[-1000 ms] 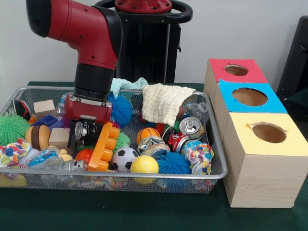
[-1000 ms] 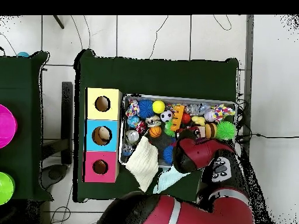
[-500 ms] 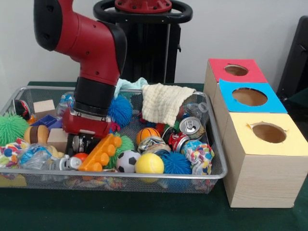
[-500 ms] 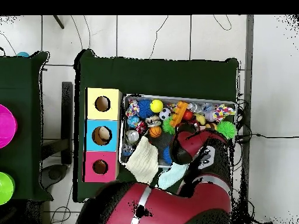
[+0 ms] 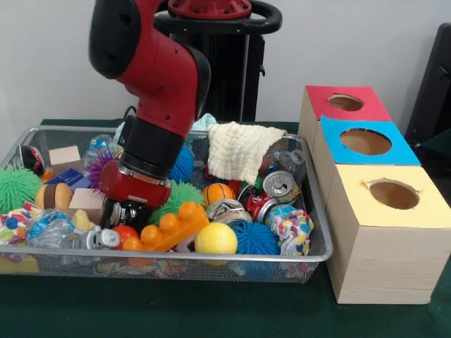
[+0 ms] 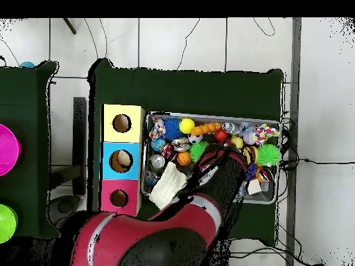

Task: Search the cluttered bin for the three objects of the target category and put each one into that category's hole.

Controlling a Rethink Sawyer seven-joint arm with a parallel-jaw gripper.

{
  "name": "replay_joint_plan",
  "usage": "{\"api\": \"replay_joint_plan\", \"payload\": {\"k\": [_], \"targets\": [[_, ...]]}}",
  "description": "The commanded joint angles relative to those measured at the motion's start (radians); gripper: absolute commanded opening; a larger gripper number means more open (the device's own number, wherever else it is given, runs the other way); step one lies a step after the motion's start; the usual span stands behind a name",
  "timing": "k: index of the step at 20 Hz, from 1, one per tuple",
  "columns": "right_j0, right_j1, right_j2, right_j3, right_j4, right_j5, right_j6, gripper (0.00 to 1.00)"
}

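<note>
My gripper (image 5: 127,213) is low in the wire bin (image 5: 211,254), at its front left, sunk among the toys and touching a long orange toy block (image 5: 166,228) that lies beside it. A yellow ball (image 5: 215,239) rests right of the block. Crushed cans (image 5: 278,184) lie mid-right, near a cream towel (image 5: 236,150). Wooden blocks (image 5: 86,199) sit at the left. Three boxes with holes stand to the right: red (image 5: 345,103), blue (image 5: 365,141) and yellow (image 5: 393,195). From overhead, the arm hides the gripper; the orange block (image 6: 204,129) and yellow ball (image 6: 186,125) show.
Spiky balls in green (image 5: 15,187) and blue (image 5: 254,238), a small basketball (image 5: 217,193) and crumpled colour-dotted wrappers (image 5: 290,229) crowd the bin. In the overhead view the boxes (image 6: 121,161) stand left of the bin (image 6: 208,113).
The arm has leaned and swung to the picture's right in the front view. The orange block has tipped from upright to lying along the bin's front, and now hides the soccer ball.
</note>
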Motion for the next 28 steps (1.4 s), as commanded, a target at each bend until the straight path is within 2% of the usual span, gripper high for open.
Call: {"api": "replay_joint_plan", "payload": {"k": [1,5,8,14,23,28], "targets": [[0.072,0.286,-0.179,-0.067,0.173,0.006,0.208,1.00],[0.096,0.323,-0.234,-0.061,0.260,-0.010,0.189,1.00],[0.136,0.393,-0.322,-0.061,0.364,-0.031,0.205,1.00],[0.169,0.444,-0.387,-0.040,0.491,-0.041,0.177,1.00],[0.180,0.441,-0.376,-0.022,0.540,-0.046,0.137,1.00],[0.154,0.427,-0.336,-0.042,0.515,0.021,0.111,1.00]]}}
